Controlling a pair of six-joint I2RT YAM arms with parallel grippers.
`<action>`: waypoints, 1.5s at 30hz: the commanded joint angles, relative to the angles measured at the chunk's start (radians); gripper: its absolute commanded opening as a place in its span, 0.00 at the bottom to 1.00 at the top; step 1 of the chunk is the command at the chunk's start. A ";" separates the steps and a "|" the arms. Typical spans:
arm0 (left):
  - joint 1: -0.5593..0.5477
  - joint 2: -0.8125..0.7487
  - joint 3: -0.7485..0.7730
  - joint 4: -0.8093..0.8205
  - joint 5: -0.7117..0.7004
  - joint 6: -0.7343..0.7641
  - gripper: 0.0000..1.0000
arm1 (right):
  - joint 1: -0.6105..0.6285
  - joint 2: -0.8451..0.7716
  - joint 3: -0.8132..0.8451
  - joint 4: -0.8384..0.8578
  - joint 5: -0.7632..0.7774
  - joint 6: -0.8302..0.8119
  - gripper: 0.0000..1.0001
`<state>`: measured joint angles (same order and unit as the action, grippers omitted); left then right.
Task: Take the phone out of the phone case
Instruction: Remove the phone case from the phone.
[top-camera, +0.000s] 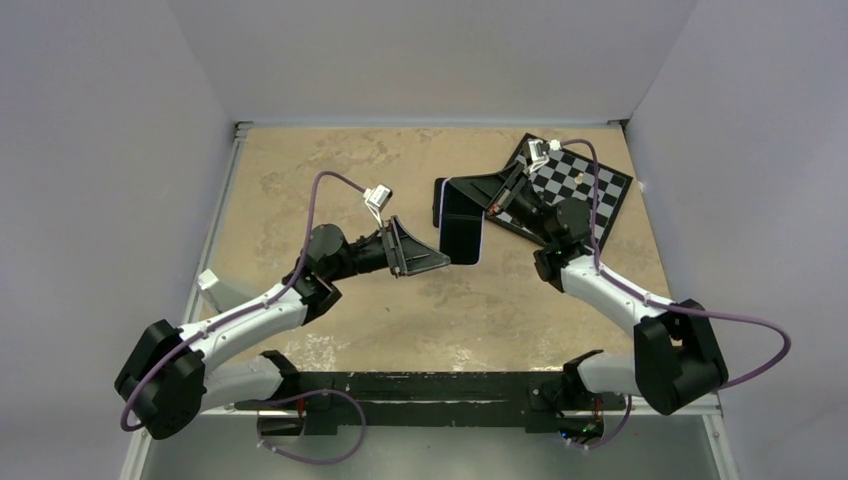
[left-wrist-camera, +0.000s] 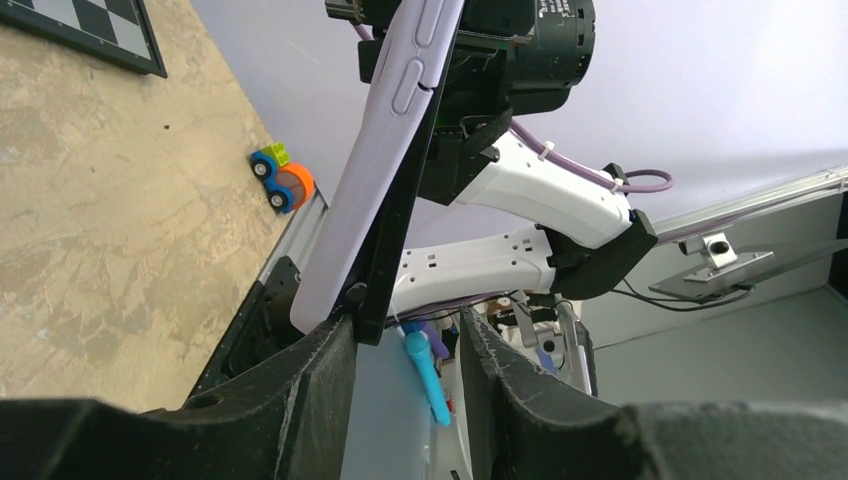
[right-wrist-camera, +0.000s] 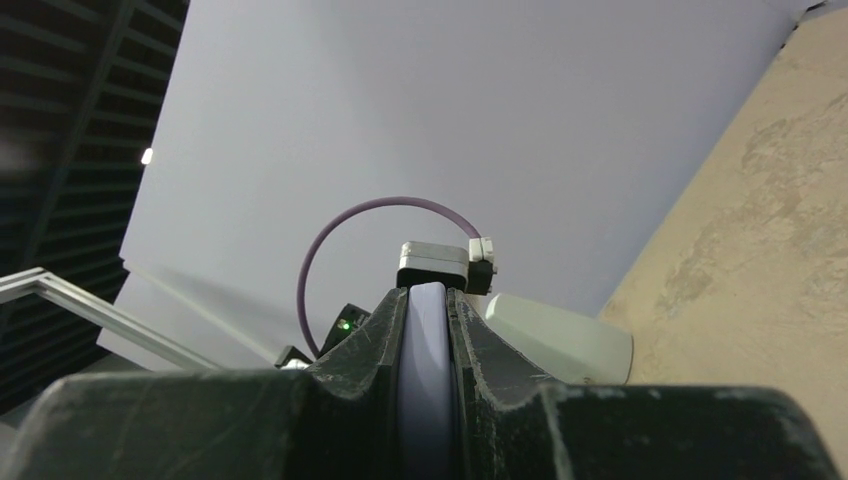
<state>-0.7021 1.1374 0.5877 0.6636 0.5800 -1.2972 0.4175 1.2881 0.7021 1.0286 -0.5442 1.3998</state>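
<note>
The phone (top-camera: 461, 226), black screen up, sits in the pale lavender phone case (top-camera: 485, 238) and is held above the table's middle. My right gripper (top-camera: 480, 200) is shut on its far end; in the right wrist view the lavender case (right-wrist-camera: 428, 400) fills the gap between the fingers of the right gripper (right-wrist-camera: 428, 295). My left gripper (top-camera: 440, 258) is open at the near left corner. In the left wrist view the case's side with its buttons (left-wrist-camera: 385, 150) and the phone's black edge (left-wrist-camera: 398, 235) slant down to the tip of the left gripper's (left-wrist-camera: 405, 325) left finger (left-wrist-camera: 320, 370).
A chessboard (top-camera: 575, 185) lies at the back right, under the right arm, and shows in the left wrist view (left-wrist-camera: 95, 30). A small toy car (left-wrist-camera: 281, 180) sits at the table's edge. A pale block (top-camera: 212, 288) lies at the left edge.
</note>
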 joint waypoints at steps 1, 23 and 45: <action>-0.004 0.027 0.043 0.015 -0.095 0.006 0.46 | 0.057 -0.022 -0.006 0.218 -0.001 0.188 0.00; 0.031 0.064 0.238 -0.089 -0.146 0.178 0.19 | 0.144 -0.084 -0.008 -0.075 -0.107 -0.122 0.00; 0.030 0.002 0.146 0.098 -0.284 0.078 0.23 | 0.187 -0.097 -0.032 -0.133 -0.090 -0.148 0.00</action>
<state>-0.6926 1.1660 0.6888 0.4633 0.5785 -1.1683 0.4923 1.2171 0.6804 0.9508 -0.4484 1.2102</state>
